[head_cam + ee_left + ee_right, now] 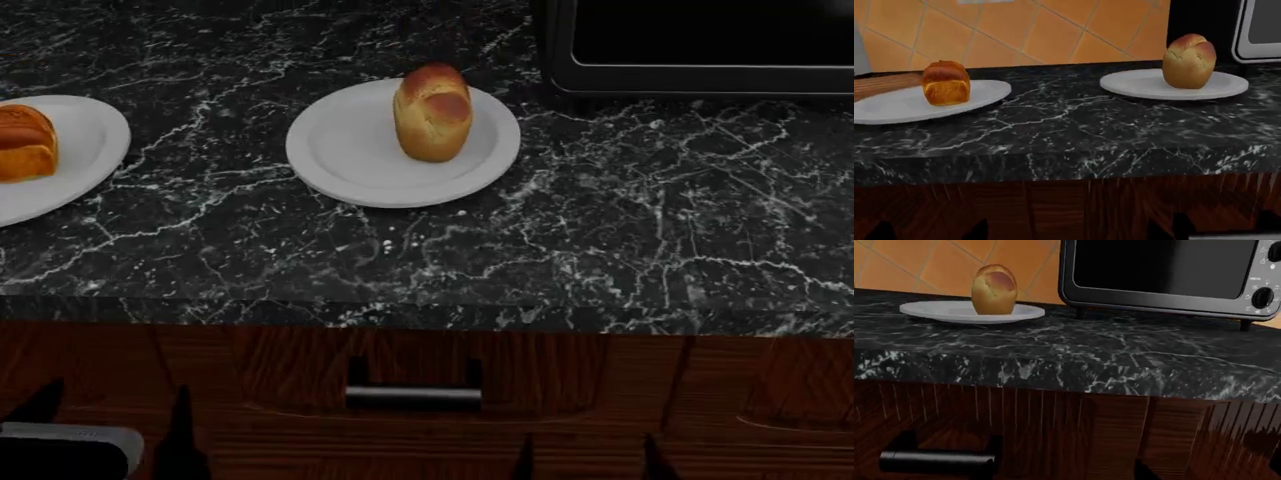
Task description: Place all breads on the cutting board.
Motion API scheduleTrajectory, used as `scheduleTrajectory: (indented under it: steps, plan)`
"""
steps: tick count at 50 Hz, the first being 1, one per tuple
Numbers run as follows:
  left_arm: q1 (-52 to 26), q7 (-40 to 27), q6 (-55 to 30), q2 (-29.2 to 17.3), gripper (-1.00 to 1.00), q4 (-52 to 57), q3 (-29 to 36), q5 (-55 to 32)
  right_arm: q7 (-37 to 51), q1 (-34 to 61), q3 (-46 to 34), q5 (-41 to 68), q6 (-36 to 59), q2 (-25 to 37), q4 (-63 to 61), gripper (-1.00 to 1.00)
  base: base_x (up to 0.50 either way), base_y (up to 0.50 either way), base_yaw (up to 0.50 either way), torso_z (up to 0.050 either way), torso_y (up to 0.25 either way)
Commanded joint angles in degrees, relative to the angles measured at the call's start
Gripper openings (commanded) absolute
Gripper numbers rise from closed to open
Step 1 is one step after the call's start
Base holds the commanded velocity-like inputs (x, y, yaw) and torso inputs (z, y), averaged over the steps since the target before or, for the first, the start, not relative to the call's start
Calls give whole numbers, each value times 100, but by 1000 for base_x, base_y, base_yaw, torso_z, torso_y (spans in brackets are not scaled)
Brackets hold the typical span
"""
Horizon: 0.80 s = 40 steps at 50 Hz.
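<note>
So far, no bread had been picked up. Two breads showed, and each one sat on its own white plate on the black worktop. The pale bread [433, 111] stood up on the middle plate [344, 150], about midway between the front and back edges and just beside the dark oven [694, 45]. The darker bread [24, 142] sat on the left plate [80, 160], off toward the worktop's left end. The two plates were well apart.

Only a small bit of the board [884, 84] showed in the left wrist view, behind the left plate, by the back edge near the orange wall. No bread was seen on that bit.

Both arms hung low, in front of the brown drawers below the front edge. Only dark tips showed, so I could not tell if either claw was apart or together.

I think the job was only starting. The next move likely called for lifting an arm over the front edge and reaching a claw around one bread.
</note>
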Motion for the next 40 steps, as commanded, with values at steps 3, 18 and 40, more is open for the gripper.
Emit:
scheduleTrajectory:
  steps: [3, 18, 40]
  plan:
    - [-1319, 215, -3160, -358, 100, 2160, -53, -86, -414, 1735, 597, 303, 4868, 786, -3339, 100, 0, 0, 0, 0, 0]
    - [-3078, 572, -4981, -536, 100, 2803, 6, -517, -800, 3767, 433, 805, 7117, 1159, -3946, 100, 0, 0, 0, 0, 0]
    - [-3685, 693, -5279, -635, 100, 2671, -63, -684, -852, 5016, -122, 993, 7837, 1237, -3749, 100, 25, 250, 0, 0, 0]
